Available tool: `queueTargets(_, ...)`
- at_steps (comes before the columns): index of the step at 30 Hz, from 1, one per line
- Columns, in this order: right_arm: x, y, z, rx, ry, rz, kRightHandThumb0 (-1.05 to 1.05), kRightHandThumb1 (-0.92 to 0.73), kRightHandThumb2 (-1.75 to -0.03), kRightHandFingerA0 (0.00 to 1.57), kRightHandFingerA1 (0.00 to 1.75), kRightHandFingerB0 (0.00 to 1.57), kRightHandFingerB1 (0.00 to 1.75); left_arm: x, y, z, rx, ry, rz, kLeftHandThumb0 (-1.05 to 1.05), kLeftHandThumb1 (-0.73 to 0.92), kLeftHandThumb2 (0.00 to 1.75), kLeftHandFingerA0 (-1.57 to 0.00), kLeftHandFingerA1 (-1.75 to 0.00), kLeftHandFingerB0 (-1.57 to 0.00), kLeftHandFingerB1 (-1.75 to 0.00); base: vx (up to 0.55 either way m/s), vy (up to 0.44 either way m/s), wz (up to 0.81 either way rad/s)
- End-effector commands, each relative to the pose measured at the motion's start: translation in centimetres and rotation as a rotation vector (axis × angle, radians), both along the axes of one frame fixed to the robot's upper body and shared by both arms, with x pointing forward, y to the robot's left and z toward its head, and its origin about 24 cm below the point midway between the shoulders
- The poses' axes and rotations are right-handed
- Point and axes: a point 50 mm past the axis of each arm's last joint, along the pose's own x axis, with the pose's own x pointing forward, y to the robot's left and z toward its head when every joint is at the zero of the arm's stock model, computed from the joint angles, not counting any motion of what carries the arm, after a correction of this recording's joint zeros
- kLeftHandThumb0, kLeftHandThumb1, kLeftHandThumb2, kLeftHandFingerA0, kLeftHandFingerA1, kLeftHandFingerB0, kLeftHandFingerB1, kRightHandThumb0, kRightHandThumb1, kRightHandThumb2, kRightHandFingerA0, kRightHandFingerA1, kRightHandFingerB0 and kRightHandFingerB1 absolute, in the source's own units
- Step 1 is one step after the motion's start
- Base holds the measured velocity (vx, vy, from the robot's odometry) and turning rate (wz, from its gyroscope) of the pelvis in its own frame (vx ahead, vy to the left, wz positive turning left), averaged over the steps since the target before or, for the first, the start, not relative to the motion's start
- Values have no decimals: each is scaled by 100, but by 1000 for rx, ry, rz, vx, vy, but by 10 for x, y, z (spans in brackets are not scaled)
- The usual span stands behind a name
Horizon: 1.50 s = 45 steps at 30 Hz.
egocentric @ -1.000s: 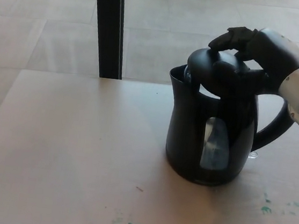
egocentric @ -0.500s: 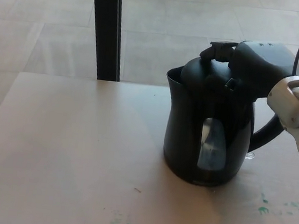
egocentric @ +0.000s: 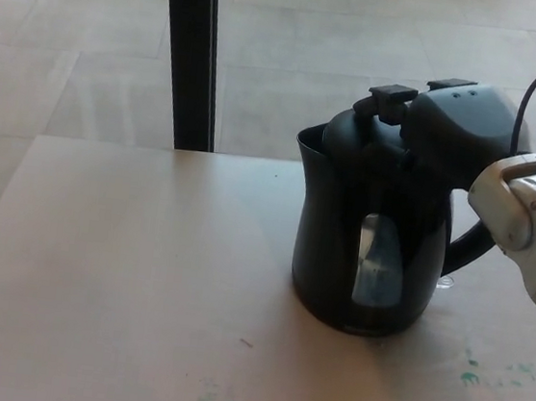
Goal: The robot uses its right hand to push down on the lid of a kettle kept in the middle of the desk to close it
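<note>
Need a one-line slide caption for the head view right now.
Robot's black right hand pressing on the domed lid of a black plastic electric kettle standing on a pale wooden desk.

Kettle lid (egocentric: 358, 133): lowered from tilted-open to nearly seated. Right hand (egocentric: 442, 119): flattened down onto it.

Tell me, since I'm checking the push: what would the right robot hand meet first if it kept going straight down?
The lid of the kettle. The right robot hand sits right over it, seemingly already touching, though contact is hard to confirm from this view.
</note>
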Motion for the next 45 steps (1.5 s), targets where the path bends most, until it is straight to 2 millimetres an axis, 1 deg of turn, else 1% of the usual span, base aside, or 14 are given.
queueTargets(1, -17, 8, -71, -72, 301, 79, -62, -83, -64, 51, 66, 47, 46, -7, 9, 6, 19, 29, -4, -85, 91, 69, -49, -44, -36, -38, 0, 0, 0)
queueTargets(10, 2, -5, -16, 158, 329, -27, -62, -81, -64, 50, 51, 45, 41, -9, 7, 4, 21, 22, 23, -84, 71, 109, -48, -59, -35, -52, 0, 0, 0)
queueTargets(14, 5, -12, -3, 249, 327, -40, -61, -79, -64, 52, 53, 48, 43, -9, 8, 5, 25, 29, 6, -85, 92, 68, -51, -44, -37, -38, 0, 0, 0)
queueTargets(16, 6, -19, 6, 330, 322, -41, -60, -79, -63, 55, 54, 48, 43, -8, 8, 6, 25, 23, 11, -85, 74, 110, -45, -57, -35, -52, 0, 0, 0)
queueTargets(17, 8, -22, 11, 347, 316, -49, -61, -78, -64, 57, 55, 47, 43, -8, 9, 6, 39, 29, 9, -87, 92, 68, -55, -45, -41, -40, 0, 0, 0)
queueTargets(18, 9, -32, 19, 392, 302, -63, -62, -79, -63, 58, 54, 46, 44, -8, 9, 6, 36, 28, 6, -84, 73, 111, -43, -57, -32, -51, 0, 0, 0)
queueTargets(19, 9, -37, 23, 396, 285, -77, -63, -79, -63, 57, 52, 47, 42, -8, 9, 6, 31, 23, 17, -87, 92, 68, -52, -46, -41, -40, 0, 0, 0)
queueTargets(25, -4, -76, 36, 380, 220, -104, -60, -79, -64, 56, 49, 44, 42, -10, 11, 8, 23, 16, 33, -81, 71, 109, -47, -59, -34, -52, 0, 0, 0)
queueTargets(28, -10, -89, 39, 389, 220, -131, -61, -63, -98, 49, 60, 38, 53, -11, 11, 8, 17, 14, 28, -84, 92, 68, -49, -47, -38, -40, -14, -3, 5)
queueTargets(35, -54, -169, 53, 565, 158, -283, -55, -80, -64, 51, 52, 46, 40, -13, 11, 7, 33, 23, 19, -88, 92, 65, -51, -45, -39, -38, 0, 0, 0)
queueTargets(36, -64, -185, 54, 611, 149, -326, -54, -80, -64, 51, 46, 46, 39, -13, 11, 7, 40, 32, 17, -84, 72, 110, -44, -56, -35, -51, 0, 0, 0)
queueTargets(37, -73, -198, 54, 661, 152, -354, -54, -81, -64, 50, 43, 45, 38, -14, 12, 8, 39, 31, 21, -86, 92, 68, -50, -46, -41, -40, 0, 0, 0)
queueTargets(42, -102, -251, 45, 748, 59, -499, -49, -79, -64, 52, 44, 40, 38, -20, 12, 7, 36, 50, 29, -84, 72, 108, -45, -56, -37, -51, 0, 0, 0)
queueTargets(45, -130, -292, 35, 902, -16, -603, -57, -79, -63, 57, 56, 51, 43, -22, 10, 6, 26, 39, 47, -85, 91, 68, -49, -46, -39, -39, 0, 0, 0)
